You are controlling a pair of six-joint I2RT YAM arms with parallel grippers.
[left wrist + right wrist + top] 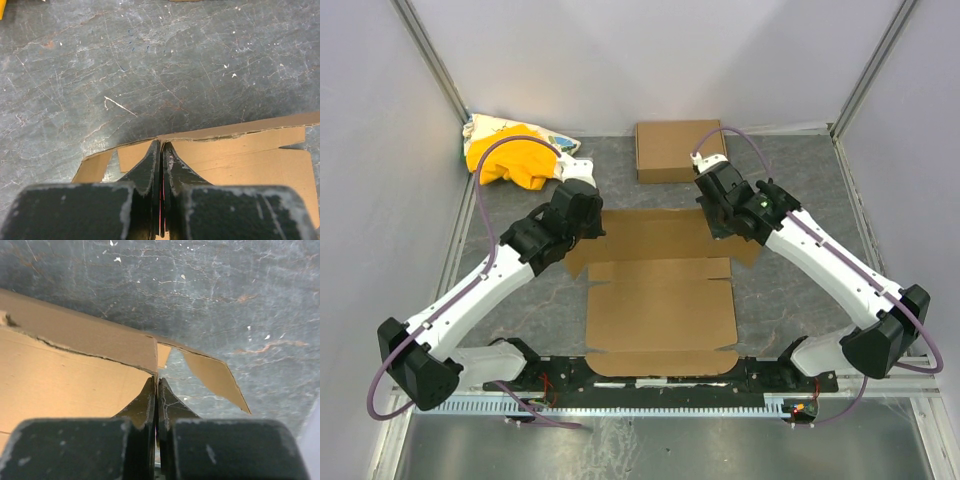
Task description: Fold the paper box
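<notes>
The box [660, 310] lies spread out in the middle of the bench [790, 170], just beyond the arm bases, with its far panel tilted up off the surface. The left hand [160, 145] is pinched narrow on that panel's far left edge, cardboard right at its fingertips. The right hand [156, 382] is likewise clamped tight on the far right corner. A carton [675, 150] sits at the back, and a yellow cloth [515, 160] is bundled in the far left corner.

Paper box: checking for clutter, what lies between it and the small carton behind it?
Only a bare strip of table separates the paper box and the small carton, as the top external view shows.
</notes>
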